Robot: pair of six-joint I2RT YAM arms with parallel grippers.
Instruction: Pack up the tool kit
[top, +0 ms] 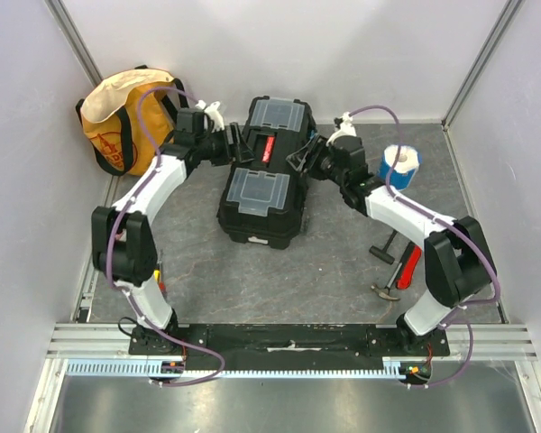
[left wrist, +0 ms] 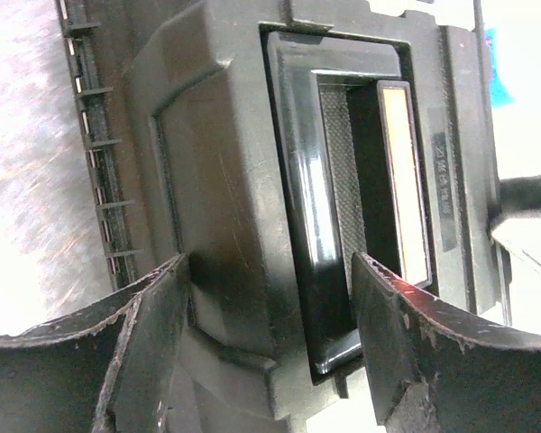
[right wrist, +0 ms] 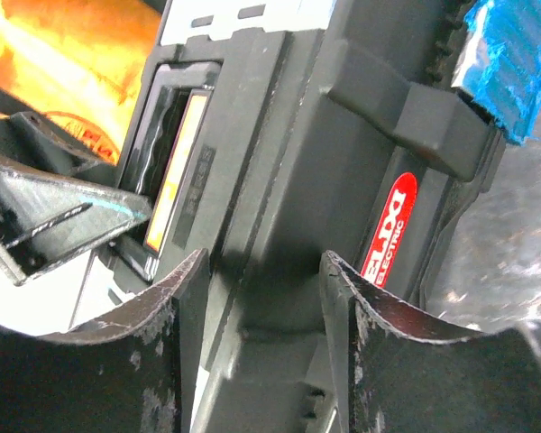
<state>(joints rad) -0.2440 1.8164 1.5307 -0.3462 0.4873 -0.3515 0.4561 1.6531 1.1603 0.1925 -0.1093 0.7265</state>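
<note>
At the middle of the grey mottled worktop [top: 325, 271], the large black plastic toolbox [top: 263, 171] lies with its long axis running away from our bases, between both arms. Our left tool [left wrist: 269, 266] stands spread astride the glossy handle recess [left wrist: 329, 207] on one long side. Our right tool [right wrist: 263, 262] closely flanks a moulded rib beside the red-and-white label [right wrist: 388, 225] on the other; we cannot tell whether it pinches. Neither arm is nearer. Matte ribbed shell, clear lids [top: 257, 188]: we judge a lift needs an even squeeze.
</note>
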